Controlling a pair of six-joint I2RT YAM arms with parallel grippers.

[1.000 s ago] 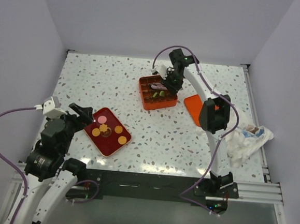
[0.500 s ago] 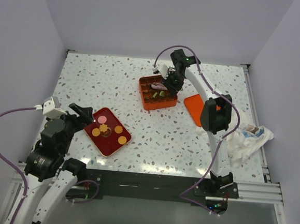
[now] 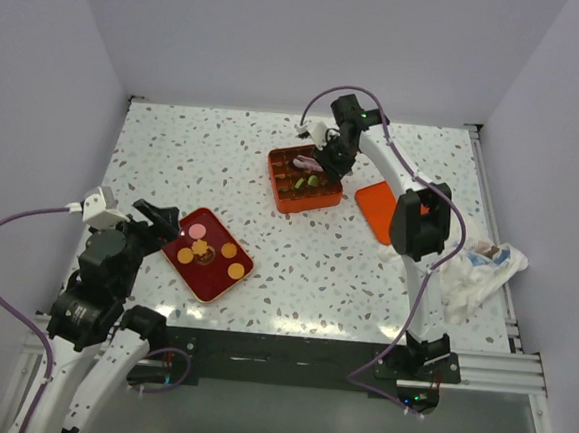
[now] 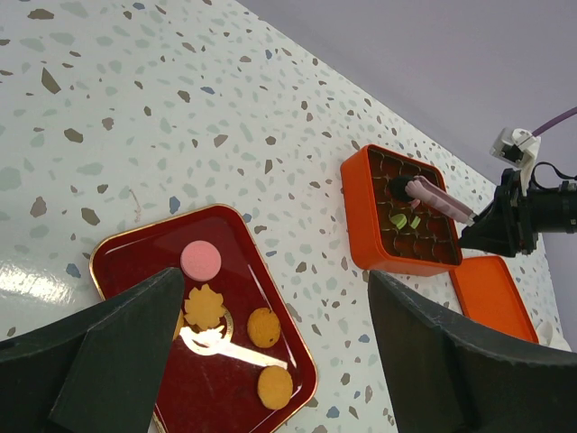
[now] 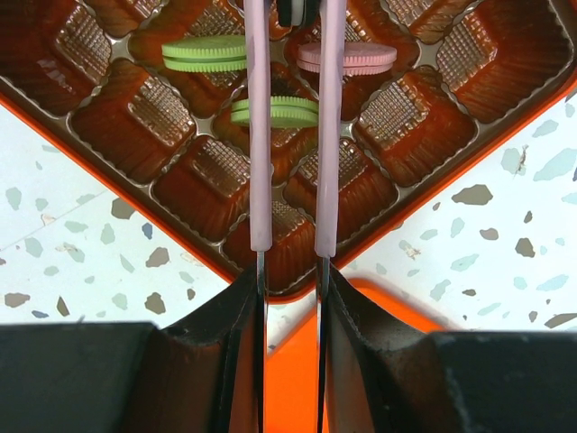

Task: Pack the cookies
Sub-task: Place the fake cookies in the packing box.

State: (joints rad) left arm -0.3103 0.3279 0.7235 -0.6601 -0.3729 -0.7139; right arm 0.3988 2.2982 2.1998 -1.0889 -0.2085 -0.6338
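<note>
Three cookies (image 5: 275, 111) sit in the orange box (image 4: 354, 216), two green and one pink, each tipped on edge in its own cup, thin rims up, their length running across the pink tweezers (image 5: 259, 153); a pink one and several orange lie flat, faces up, on the red tray (image 4: 126, 257), round, so pointing nowhere; the tweezers reach over the box's far cups, blades a narrow gap apart, tips cut off by the wrist view, so I cannot tell whether they pinch anything; the right gripper (image 5: 288, 289) is clamped on them; the left gripper (image 4: 275, 278) hangs above the tray, fingers wide, empty; this reads as a drop-off into the box; the next move calls for a trip to the tray and a careful nip on a flat disc's rim
</note>
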